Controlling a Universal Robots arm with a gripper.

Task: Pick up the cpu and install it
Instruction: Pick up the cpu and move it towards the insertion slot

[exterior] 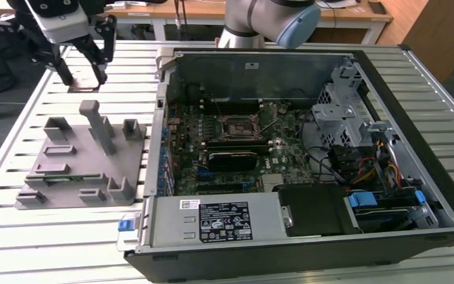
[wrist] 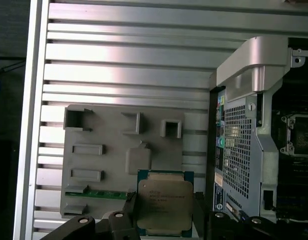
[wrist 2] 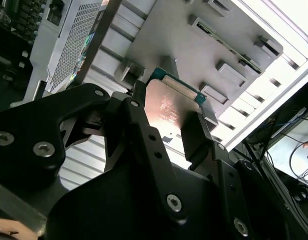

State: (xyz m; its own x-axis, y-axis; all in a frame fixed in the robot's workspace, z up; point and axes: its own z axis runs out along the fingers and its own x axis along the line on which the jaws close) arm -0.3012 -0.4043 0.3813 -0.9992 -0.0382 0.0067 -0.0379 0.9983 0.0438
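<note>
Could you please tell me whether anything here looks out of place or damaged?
Nothing stands out. The cpu is gripped squarely by the end effector and shows no visible damage. The grey fixture block lies flat, and the open computer case looks orderly inside.

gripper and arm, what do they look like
The arm is a silver-grey tube with a blue-grey joint cap. The gripper has a pale grey body and black jointed linkages with silver screw heads. Its fingers are black, flat bars.
</note>
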